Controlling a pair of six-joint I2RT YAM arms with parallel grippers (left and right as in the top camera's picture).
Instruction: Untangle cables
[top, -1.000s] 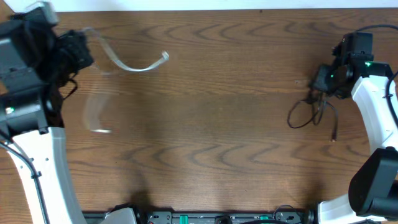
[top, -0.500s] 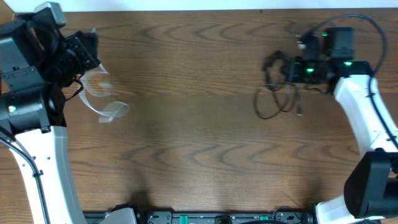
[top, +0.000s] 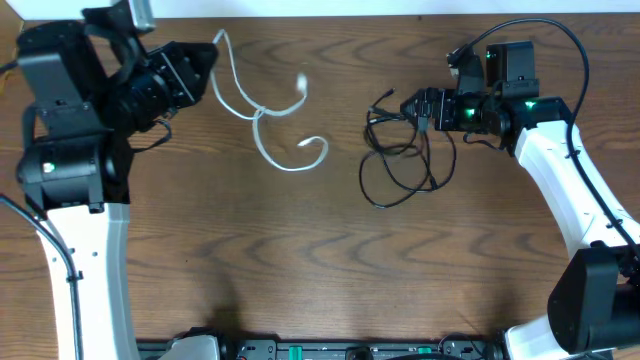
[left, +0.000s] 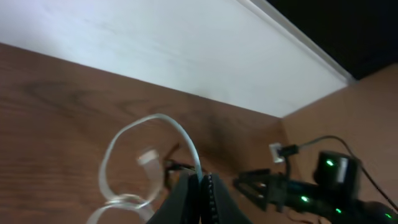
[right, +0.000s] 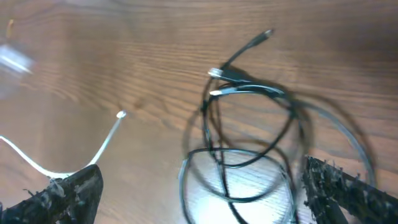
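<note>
One held | left end effector (left: 200, 186) clamps white cable (left: 184, 134) | right end effector (right: 202, 186) wide open above black cable (right: 231, 74)

I work over a dark brown wood-grain table (top: 330, 260), evenly lit, with a soft sheen. A white panel (left: 161, 56) stands along its far edge; above the panel everything is black

Near table (top: 330, 280) free; white cable (top: 258, 125), black cable (top: 385, 125) beyond
</note>
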